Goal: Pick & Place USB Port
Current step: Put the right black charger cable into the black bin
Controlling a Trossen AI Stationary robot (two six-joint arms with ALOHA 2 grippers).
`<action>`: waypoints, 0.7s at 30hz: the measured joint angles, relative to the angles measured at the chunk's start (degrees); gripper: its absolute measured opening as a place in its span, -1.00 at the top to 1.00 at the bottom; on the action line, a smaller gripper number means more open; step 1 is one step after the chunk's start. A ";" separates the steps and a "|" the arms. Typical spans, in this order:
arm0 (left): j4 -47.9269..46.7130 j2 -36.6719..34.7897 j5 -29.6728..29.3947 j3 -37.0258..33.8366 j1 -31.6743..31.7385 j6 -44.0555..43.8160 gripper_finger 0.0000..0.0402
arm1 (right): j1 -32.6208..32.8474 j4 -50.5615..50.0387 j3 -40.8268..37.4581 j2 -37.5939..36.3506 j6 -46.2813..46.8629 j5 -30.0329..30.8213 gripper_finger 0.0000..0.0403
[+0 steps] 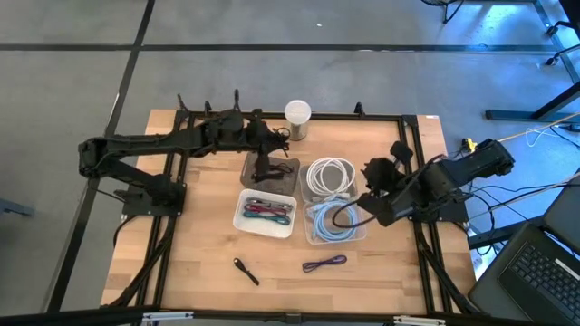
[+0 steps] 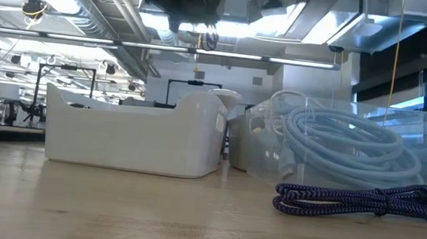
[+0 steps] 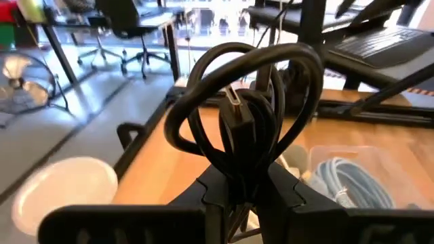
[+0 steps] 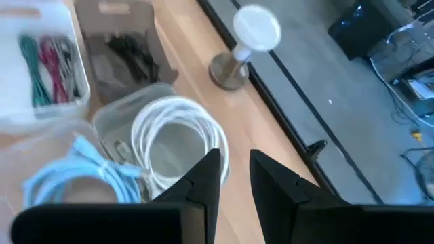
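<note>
The wooden table (image 1: 199, 244) fills the middle of the high view. At its centre stand four bins: a dark bin (image 1: 269, 171) with black cables, a clear bin (image 1: 328, 177) holding a white cable coil (image 1: 330, 174), a white bin (image 1: 265, 215) of red and green cables, and a clear bin (image 1: 333, 223) of light blue cable (image 1: 331, 220).

The left gripper (image 1: 272, 150) reaches above the dark bin. The left wrist view shows its fingers clamped on a looped black USB cable (image 3: 244, 115). The right gripper (image 1: 373, 186), centre right, holds nothing, with a narrow gap between its fingers.

A purple cable (image 1: 324, 263) and a small black cable (image 1: 246, 270) lie loose at lower centre.
</note>
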 joint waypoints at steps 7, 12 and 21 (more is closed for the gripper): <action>-13.50 6.11 0.63 7.28 2.14 3.57 0.82 | -0.10 0.08 -3.35 -0.14 0.50 -0.81 0.59; -25.74 12.23 -0.18 14.24 2.87 5.10 0.82 | -0.12 0.02 -3.97 -0.20 1.06 -1.50 0.59; -40.94 23.02 -4.29 19.10 1.59 11.20 0.82 | -0.10 0.01 -3.99 -0.21 1.61 -1.71 0.59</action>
